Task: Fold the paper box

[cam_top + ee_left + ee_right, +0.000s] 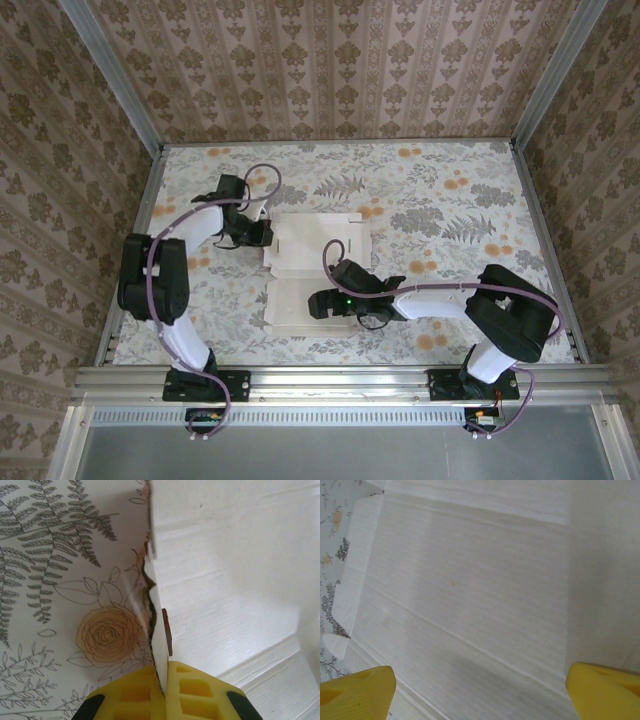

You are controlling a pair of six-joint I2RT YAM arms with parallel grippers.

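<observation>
I've got the paper box (318, 262), a flat die-cut sheet of thin card, lying off-white side up near the middle of the floral-patterned counter (450, 200). My left pincer (262, 232) is clenched on the sheet's left edge. In the left wrist view its yellow fingers (132, 697) meet, with a raised flap of the card pinched between them. My right pincer (318, 303) is over the near half of the sheet and released, its yellow fingertips (355, 692) wide apart above creased white card. I cannot tell whether they touch it.
</observation>
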